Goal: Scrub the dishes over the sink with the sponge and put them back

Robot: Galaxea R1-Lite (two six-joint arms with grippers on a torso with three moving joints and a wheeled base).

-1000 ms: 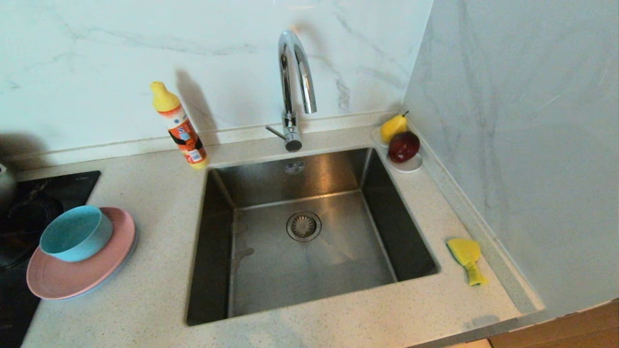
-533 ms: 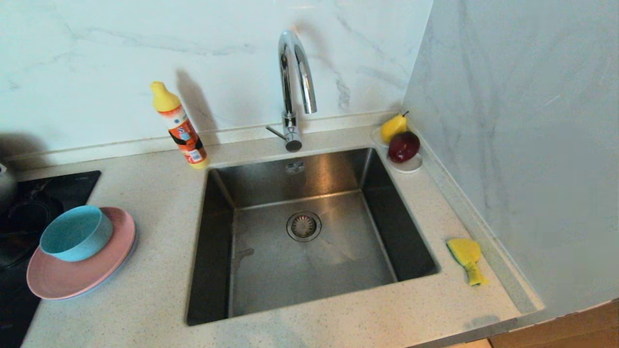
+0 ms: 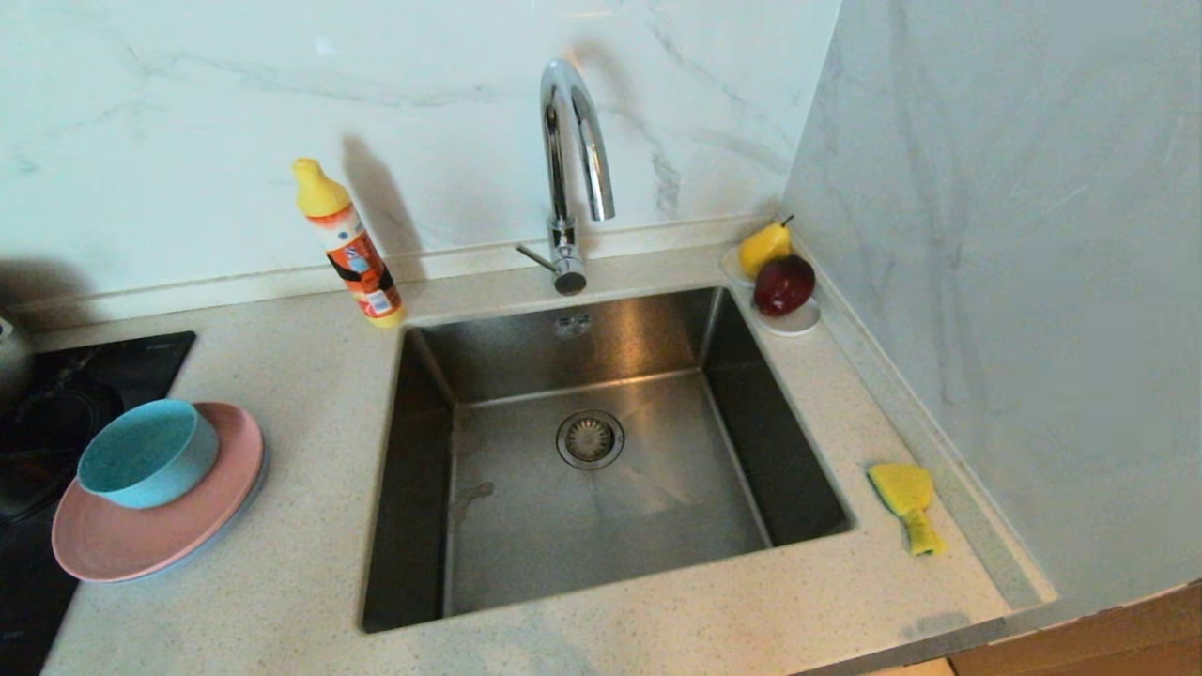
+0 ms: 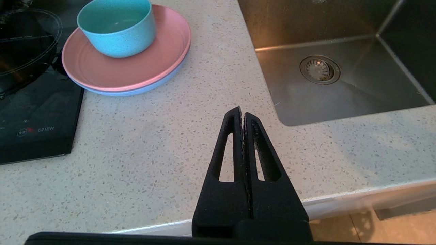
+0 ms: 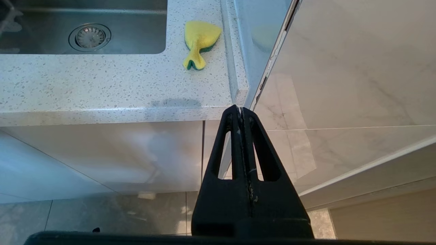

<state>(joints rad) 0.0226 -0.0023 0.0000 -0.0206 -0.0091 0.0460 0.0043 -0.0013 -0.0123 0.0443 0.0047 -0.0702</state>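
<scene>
I find the left pincer closed tight, fingers pressed together, holding nothing. It hangs over the bare front part of the bench, near the front left corner of the sink. The right pincer is likewise closed and empty. It sits off the bench, in front of the cabinet face below the front right corner, beside the marble side wall. Neither arm appears in my head view.

Beyond the left pincer, the dishes stand stacked on the bench to the left of the sink, partly overhanging a black cooktop. The bowl sits upright on the pink plate; the blue plate lies beneath, only its rim showing.

Beyond the right pincer, the sponge lies on the narrow strip of bench between the sink and the side wall, folded at one end, green layer underneath. It is well apart from the dishes, across the sink.

The sink is dry-looking, with its drain at centre. The tap rises behind it. A bottle stands tilted at the back left corner of the sink. A saucer at the back right corner carries a pear and an apple, touching each other.
</scene>
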